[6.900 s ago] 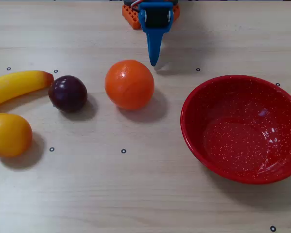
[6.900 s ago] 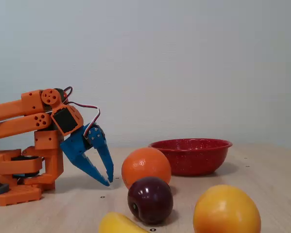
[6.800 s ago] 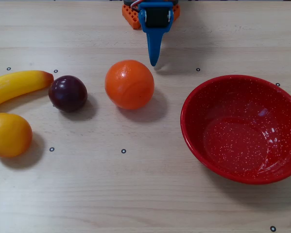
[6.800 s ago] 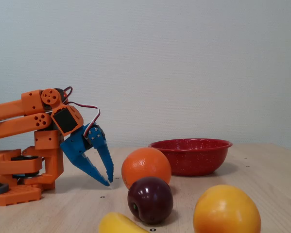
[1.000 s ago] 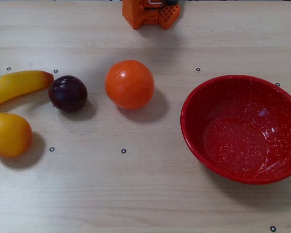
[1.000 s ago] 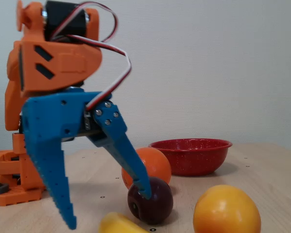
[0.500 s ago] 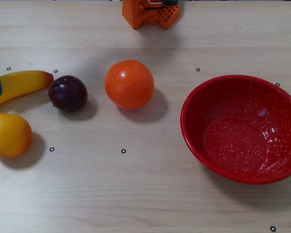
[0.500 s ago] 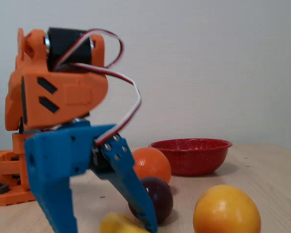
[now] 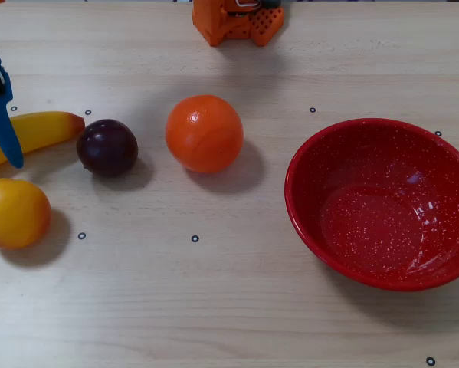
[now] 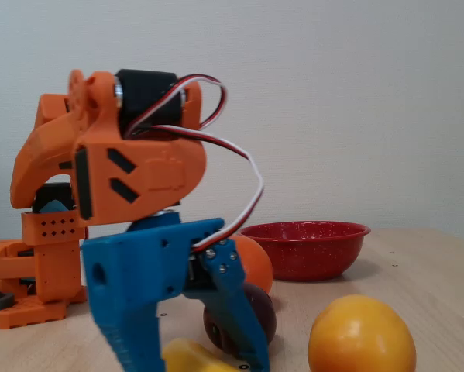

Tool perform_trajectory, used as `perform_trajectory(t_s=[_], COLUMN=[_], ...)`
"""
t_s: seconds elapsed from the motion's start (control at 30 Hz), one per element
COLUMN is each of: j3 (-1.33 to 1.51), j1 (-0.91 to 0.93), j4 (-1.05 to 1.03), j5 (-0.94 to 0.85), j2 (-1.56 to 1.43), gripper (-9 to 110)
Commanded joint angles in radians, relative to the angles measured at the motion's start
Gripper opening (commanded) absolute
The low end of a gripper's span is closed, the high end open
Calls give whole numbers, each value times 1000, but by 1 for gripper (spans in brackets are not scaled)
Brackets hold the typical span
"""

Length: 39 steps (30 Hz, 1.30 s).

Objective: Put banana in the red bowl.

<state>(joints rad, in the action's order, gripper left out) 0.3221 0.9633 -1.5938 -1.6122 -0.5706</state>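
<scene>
The yellow banana [image 9: 44, 129] lies at the table's left edge in the overhead view, its reddish tip toward the plum. In the fixed view only its far end [image 10: 191, 357] shows at the bottom edge. My gripper [image 10: 194, 364] is open and low, one blue finger [image 10: 129, 325] on each side of that end. One blue finger [image 9: 5, 136] crosses the banana in the overhead view. I cannot tell whether the fingers touch it. The speckled red bowl [image 9: 306, 222] stands empty at the right, far from the gripper.
A dark plum [image 9: 106, 147] sits just right of the banana's tip. An orange ball [image 9: 204, 133] lies between it and the bowl. A round yellow-orange fruit [image 9: 13, 212] rests in front of the banana. The orange arm base [image 9: 237, 19] is at the back.
The gripper has come down and forward over the banana, still open. Its finger slid down the overhead picture across the banana. The fruits and the bowl have not moved.
</scene>
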Motion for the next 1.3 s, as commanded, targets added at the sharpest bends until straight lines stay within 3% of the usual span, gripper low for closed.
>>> perform_trajectory(t_s=[0.0,0.6,0.93,1.27], j3=[-64,5,37,41], j1=[-31,-20,-15,0], j4=[17,78,120,103], j5=[-18,-80,-83,-71], j2=[-51,-48,-54,-69], gripper=[33,22,0,0])
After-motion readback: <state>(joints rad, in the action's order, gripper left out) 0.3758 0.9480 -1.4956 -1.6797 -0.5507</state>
